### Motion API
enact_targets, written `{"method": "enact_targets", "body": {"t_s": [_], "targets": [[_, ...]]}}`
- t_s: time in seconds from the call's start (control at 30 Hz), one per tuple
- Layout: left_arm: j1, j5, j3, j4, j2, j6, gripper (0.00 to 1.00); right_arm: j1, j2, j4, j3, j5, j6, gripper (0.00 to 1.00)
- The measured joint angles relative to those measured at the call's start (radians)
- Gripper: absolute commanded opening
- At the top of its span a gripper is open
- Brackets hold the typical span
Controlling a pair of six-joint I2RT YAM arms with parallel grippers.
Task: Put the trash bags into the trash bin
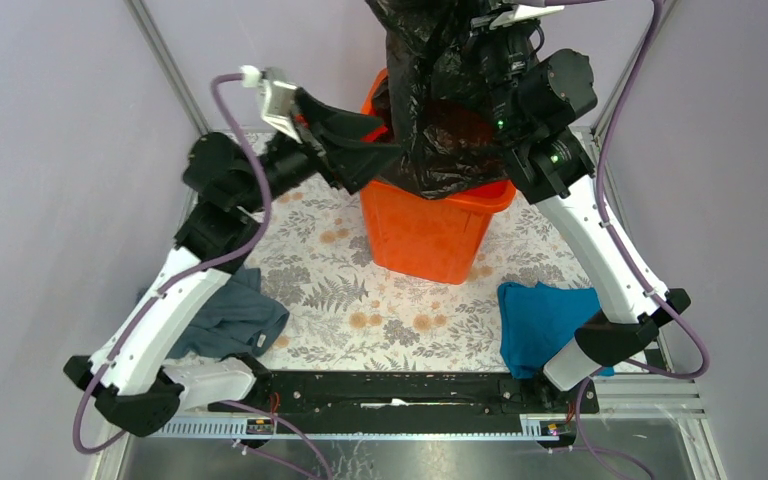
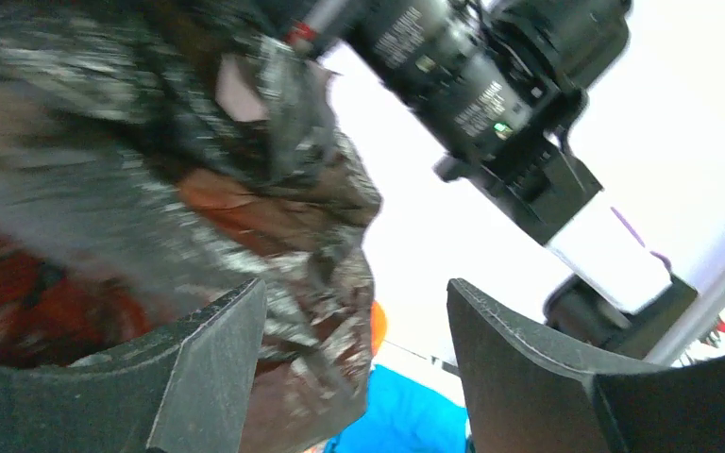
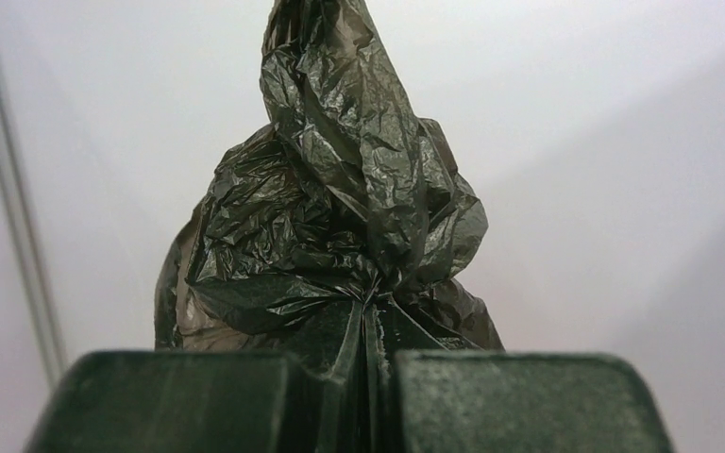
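The black bag (image 1: 438, 95) hangs bunched from the right gripper (image 3: 363, 401), whose two fingers are pressed together on a pinched neck of the plastic, with creases fanning out from the grip. It is held high over the orange bin (image 1: 422, 238). Its lower folds droop down to the bin's mouth and hide most of the far rim. The film is thin, glossy and full of sharp crinkles that catch the light in silvery flecks. Where it is gathered thick it reads as solid black. Where it is pulled thin it turns see-through brown, and the orange of the bin shows through it. Above the pinch, a twisted peak of plastic stands up. The left gripper (image 2: 354, 330) is at the bin's left rim with its fingers spread wide. The bag's lower folds lie close against one finger and partly in the gap, though whether they touch cannot be told. The bin stands upright on the flower-patterned table cover (image 1: 360, 300). A grey-blue cloth (image 1: 232, 315) lies by the left arm and a bright blue cloth (image 1: 540, 318) by the right.
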Motion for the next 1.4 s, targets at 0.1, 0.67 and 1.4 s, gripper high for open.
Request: {"method": "enact_targets", "body": {"t_s": [0.1, 0.67, 1.4], "targets": [[-0.094, 0.021, -0.018, 0.082, 0.054, 0.022, 0.69, 0.000, -0.003, 0.000, -0.009, -0.034, 0.050, 0.00], [-0.154, -0.542, 0.093, -0.180, 0.397, 0.200, 0.82, -0.022, -0.098, 0.008, -0.207, -0.133, 0.447, 0.00], [0.194, -0.275, -0.033, -0.241, -0.097, -0.208, 0.99, -0.140, -0.214, 0.018, -0.403, -0.342, 0.994, 0.00]]}}
